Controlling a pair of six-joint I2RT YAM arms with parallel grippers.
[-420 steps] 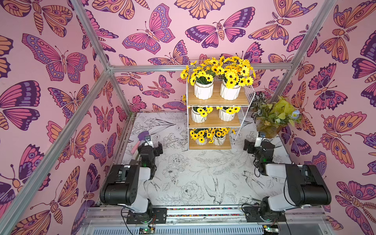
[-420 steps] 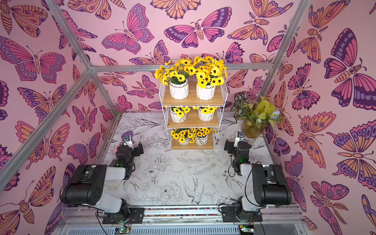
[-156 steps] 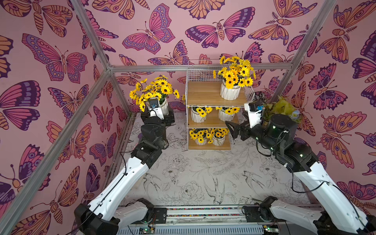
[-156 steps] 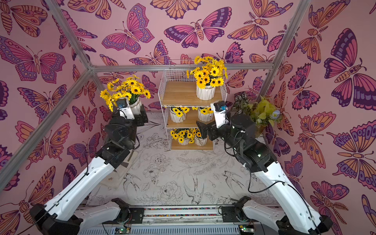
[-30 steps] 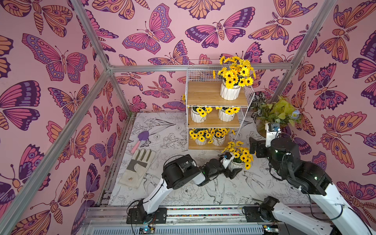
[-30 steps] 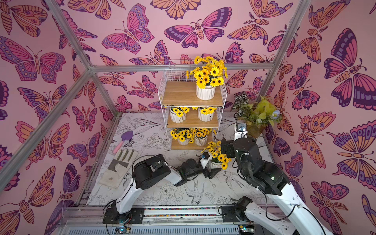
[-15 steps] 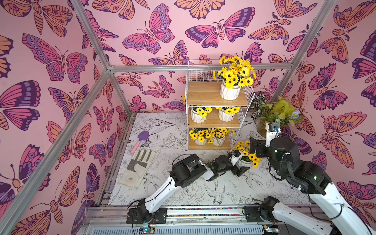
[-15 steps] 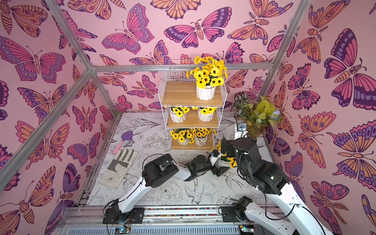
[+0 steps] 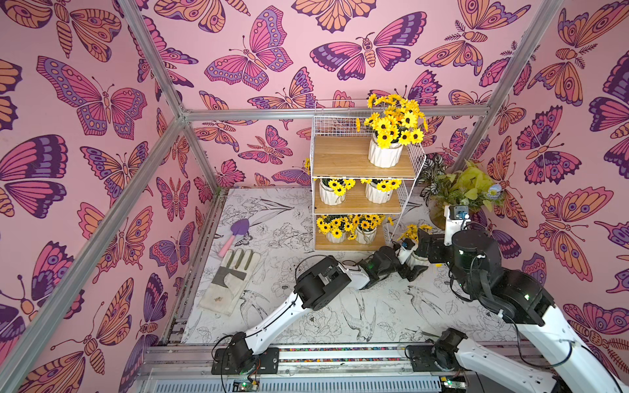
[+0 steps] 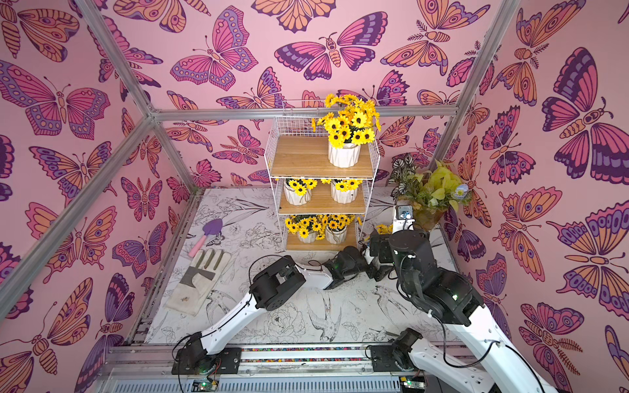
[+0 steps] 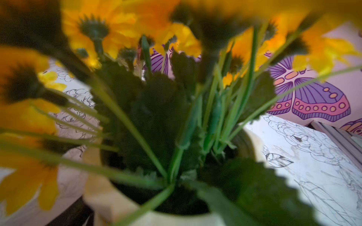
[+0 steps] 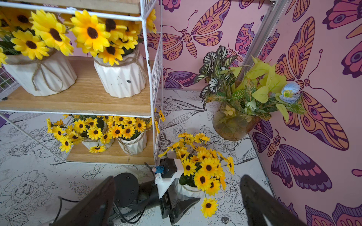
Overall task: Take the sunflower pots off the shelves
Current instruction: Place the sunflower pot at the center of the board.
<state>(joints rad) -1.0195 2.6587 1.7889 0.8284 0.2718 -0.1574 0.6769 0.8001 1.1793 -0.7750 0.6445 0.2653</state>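
Right of the shelves [image 9: 343, 156], low over the table [image 9: 340, 316], the held sunflower pot [image 12: 203, 170] sits in the left gripper [image 12: 182, 195], jaws set wide around its white body. That reads as a grip; can't tell if the base touches the table. Right gripper [image 12: 177, 182] hangs above it, fingers spread wide, holding nothing. Progress, as I judge it: one of six off, not yet released. Five remain on the rack: top pot [image 9: 384, 154], middle-left pot [image 9: 329, 197], middle-right pot [image 9: 377, 194], bottom-left pot [image 9: 335, 234], bottom-right pot [image 9: 366, 234]. Room: the held pot is just beside the rack's wire side, with the foliage pot [image 12: 233, 125] near and the pink wall close, so it's a tight pocket with both arms crowded in. The front and left of the table are roomier, with only a glove [image 9: 231, 279] and a trowel [image 9: 235, 234] near the left edge. The lower pots sit under boards and likely must come out frontways.
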